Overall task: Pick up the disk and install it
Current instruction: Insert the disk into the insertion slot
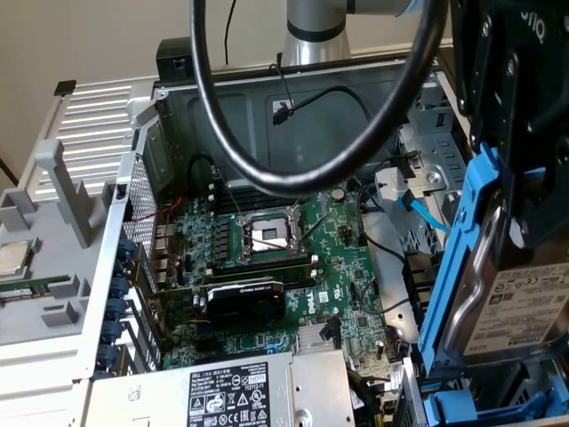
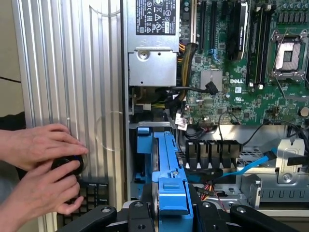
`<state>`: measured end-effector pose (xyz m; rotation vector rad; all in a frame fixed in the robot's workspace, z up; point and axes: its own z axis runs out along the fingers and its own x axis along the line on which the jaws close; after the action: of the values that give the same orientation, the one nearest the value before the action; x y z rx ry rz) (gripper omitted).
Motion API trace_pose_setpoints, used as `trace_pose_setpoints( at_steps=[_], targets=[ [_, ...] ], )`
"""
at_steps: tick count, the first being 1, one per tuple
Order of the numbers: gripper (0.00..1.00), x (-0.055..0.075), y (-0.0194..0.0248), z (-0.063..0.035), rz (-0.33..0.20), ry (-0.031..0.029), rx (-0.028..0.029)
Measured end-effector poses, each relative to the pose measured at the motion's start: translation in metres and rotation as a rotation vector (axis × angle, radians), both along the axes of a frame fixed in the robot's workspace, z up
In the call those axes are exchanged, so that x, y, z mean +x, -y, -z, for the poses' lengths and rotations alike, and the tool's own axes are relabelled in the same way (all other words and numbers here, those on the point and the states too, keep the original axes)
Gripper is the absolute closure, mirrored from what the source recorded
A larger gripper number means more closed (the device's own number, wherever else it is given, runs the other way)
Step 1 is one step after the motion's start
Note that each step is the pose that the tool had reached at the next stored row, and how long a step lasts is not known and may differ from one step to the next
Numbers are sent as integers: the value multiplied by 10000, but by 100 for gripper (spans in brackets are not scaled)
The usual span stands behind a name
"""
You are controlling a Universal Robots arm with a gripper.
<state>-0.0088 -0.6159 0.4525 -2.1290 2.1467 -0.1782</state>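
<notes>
At the exterior view's right edge, the black two-fingered gripper (image 1: 532,209) pinches the flat silver metal disk (image 1: 520,307), white-labelled and clipped in a blue plastic frame. It holds the disk on edge over the lower right corner of the open grey computer case (image 1: 204,124). Picking up looks finished, so the step in hand is the installing: the disk hangs just above what seems to be a blue-trimmed drive bay (image 1: 480,411) and is not yet seated. Getting it home calls, I judge, for keeping the frame square to that bay and clear of the thin blue data cable (image 1: 425,212) nearby. Farther out lie the green motherboard (image 1: 267,285), its empty processor socket (image 1: 271,233) and the grey power-supply box (image 1: 240,391). The wrist view adds the frame's narrow edge clamped between the fingers (image 2: 137,217), and a person's two hands (image 2: 38,145) on the ribbed silver side panel (image 2: 72,72) beside the case. The exterior view supplies the label's face and the thick black cable (image 1: 293,178) looping across the upper middle.
</notes>
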Motion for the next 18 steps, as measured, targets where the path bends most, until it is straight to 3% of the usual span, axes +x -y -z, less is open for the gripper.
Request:
trace_pose_setpoints(
  at_steps=[9, 11, 14, 15, 18],
  targets=[
    [63, 0, 0, 21, 0, 0, 9],
    [63, -1, 3, 23, 2, 0, 71],
    [63, -1, 10, 27, 1, 0, 217],
    [63, -1, 14, 28, 2, 0, 242],
    [63, -1, 17, 33, 0, -1, 245]
  ],
)
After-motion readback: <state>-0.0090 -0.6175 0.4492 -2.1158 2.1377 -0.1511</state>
